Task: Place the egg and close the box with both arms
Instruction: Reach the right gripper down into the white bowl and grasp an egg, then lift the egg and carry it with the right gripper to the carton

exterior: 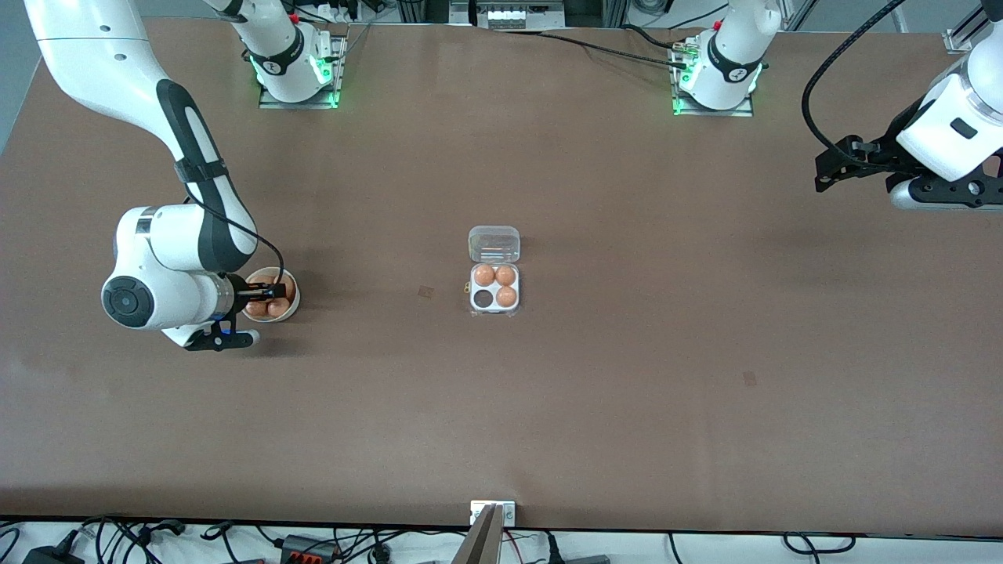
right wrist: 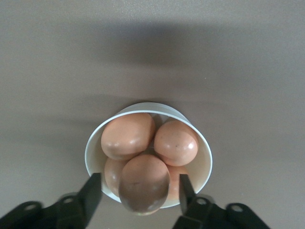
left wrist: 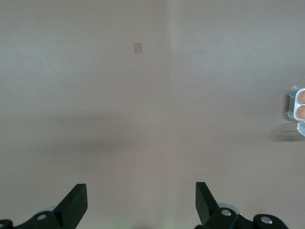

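Front view is showing the table with the right arm reaching down at mid-left, its right gripper over the bowl, fingers closing narrowly around the egg. At upper right the left gripper is waiting, fingers spread wide. At centre the box is sitting lid-open, three cups filled; placing and closing are remaining.

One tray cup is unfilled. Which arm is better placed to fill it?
Right. The right gripper is at the bowl, fingers around an egg. The left gripper waits open over bare table, away from the box.
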